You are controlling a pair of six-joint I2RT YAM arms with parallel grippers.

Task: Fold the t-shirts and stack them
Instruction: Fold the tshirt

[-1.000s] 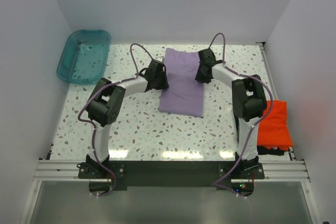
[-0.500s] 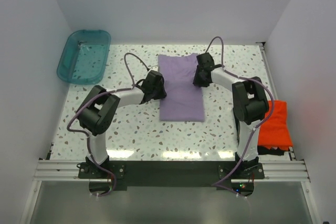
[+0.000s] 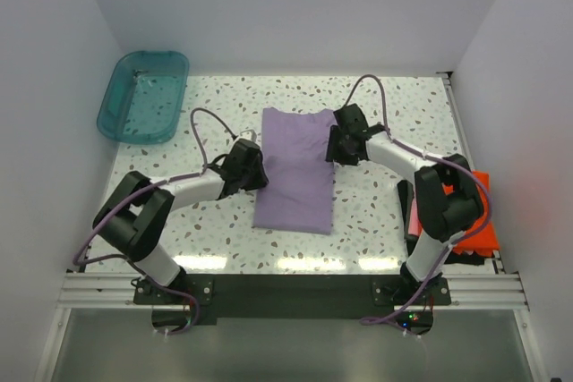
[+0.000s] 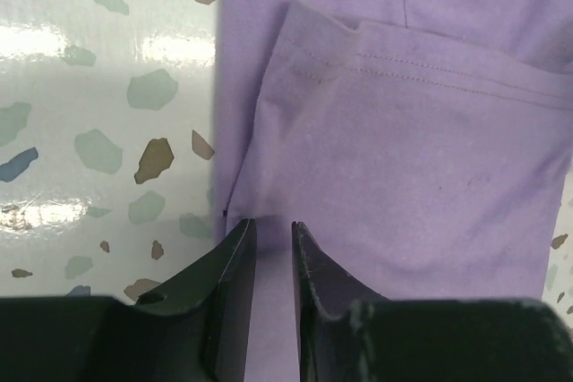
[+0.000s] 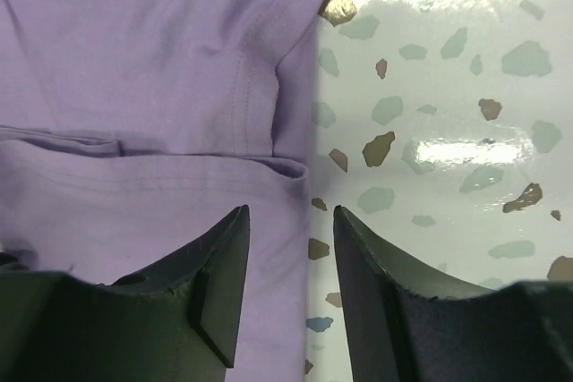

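While lavender t-shirt (image 3: pixel 295 172) lies mid desk (image 3: pixel 385 212) as long strip w/ sleeves folded in, cross fold not yet done. Left tool (image 4: pixel 273 225) nearly closed, sits over left edge of cloth. Right tool (image 5: pixel 291 212) approx half open astride right edge; cannot tell if it grips. Orange-red t-shirt (image 3: pixel 483 234) sits at right desk edge, partly hidden by right arm (image 3: pixel 445 199). Remaining: fold lavender one shorter, then stack both.

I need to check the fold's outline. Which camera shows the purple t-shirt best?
Top external: the purple t-shirt shows there whole, as a long rectangle. The left wrist view shows only the side edge nearest it, part of the opposite one and a sleeve hem. The right wrist view shows only the opposite edge and stacked layers.
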